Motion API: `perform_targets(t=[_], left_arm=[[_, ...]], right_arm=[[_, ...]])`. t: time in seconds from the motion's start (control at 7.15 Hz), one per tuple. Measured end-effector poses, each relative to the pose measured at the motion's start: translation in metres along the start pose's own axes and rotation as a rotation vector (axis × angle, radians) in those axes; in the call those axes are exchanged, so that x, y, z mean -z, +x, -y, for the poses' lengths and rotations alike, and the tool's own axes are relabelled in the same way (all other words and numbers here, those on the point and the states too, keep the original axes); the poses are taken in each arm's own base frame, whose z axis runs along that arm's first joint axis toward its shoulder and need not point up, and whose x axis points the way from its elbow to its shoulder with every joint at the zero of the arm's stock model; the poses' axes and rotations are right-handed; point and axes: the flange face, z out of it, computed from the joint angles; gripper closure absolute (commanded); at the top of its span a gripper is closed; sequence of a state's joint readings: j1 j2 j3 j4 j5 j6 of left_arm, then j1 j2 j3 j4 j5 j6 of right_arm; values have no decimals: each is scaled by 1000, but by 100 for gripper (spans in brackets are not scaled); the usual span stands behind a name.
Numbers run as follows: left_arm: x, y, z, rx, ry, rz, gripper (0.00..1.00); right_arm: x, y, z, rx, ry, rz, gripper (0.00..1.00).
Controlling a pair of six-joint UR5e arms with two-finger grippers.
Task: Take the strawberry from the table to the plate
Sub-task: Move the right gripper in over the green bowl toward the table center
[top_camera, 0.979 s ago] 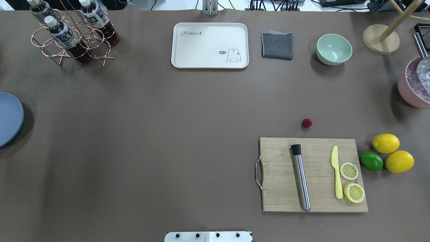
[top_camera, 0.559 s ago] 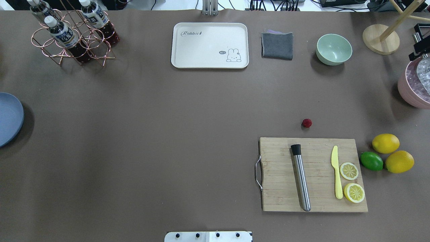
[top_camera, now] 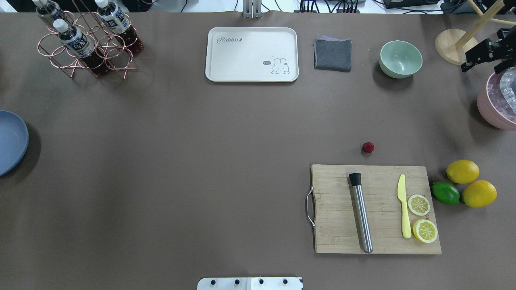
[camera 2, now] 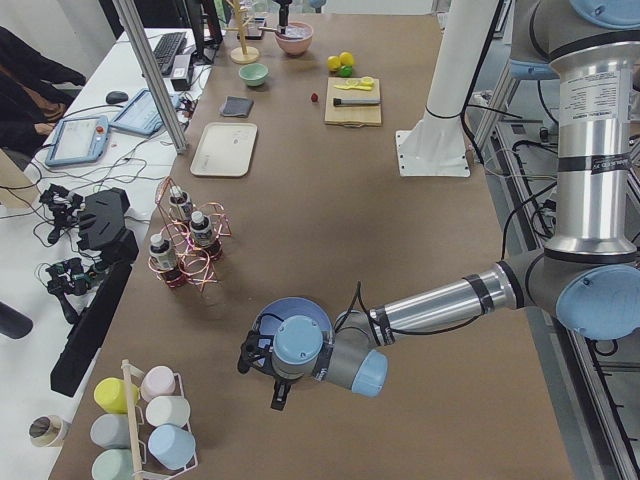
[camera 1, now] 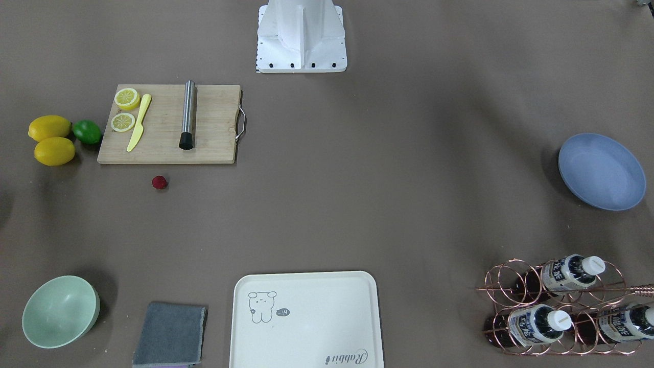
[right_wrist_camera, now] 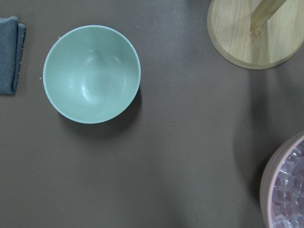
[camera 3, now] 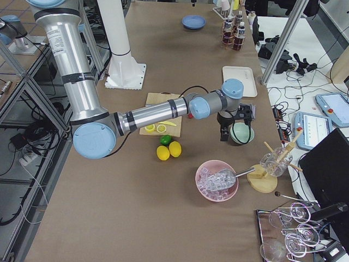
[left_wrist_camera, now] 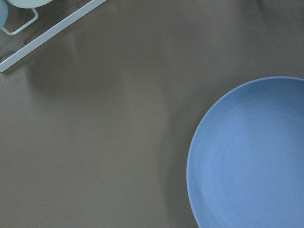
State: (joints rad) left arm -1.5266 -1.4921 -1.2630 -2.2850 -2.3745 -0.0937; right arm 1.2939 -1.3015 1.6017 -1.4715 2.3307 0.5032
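The small dark red strawberry point(top_camera: 367, 148) point(camera 1: 159, 182) lies on the grey-brown table point(top_camera: 201, 161), just beyond the cutting board's far edge. At the table's far left sits the blue-grey plate point(top_camera: 10, 141) point(camera 1: 602, 171) point(left_wrist_camera: 247, 156), with nothing on it. My right gripper point(top_camera: 477, 56) point(camera 3: 232, 128) hangs at the far right, above the table near the green bowl and well away from the strawberry; it is open. My left gripper point(camera 2: 265, 370) hovers beside the plate point(camera 2: 300, 310); it is open too.
A wooden cutting board point(top_camera: 377, 209) carries a steel muddler, a yellow knife and two lemon slices. Two lemons and a lime point(top_camera: 445, 193) lie to its right. A green bowl point(top_camera: 400, 59), grey cloth, cream tray point(top_camera: 252, 54), bottle rack point(top_camera: 86, 40) and pink ice bowl point(top_camera: 498, 102) line the edges.
My right gripper has come into the overhead view at the top right and moved inward toward the green bowl. The strawberry and plate have not moved.
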Motion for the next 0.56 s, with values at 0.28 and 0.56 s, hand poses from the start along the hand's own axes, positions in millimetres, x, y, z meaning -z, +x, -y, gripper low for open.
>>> perform_targets(t=[0.28, 0.56], left_arm=[[-7, 4, 1, 31, -10, -3, 2], [-15, 12, 7, 72, -19, -6, 2]], right_arm=[[-9, -29, -3, -26, 10, 16, 0], [-19, -60, -12, -46, 27, 31, 0]])
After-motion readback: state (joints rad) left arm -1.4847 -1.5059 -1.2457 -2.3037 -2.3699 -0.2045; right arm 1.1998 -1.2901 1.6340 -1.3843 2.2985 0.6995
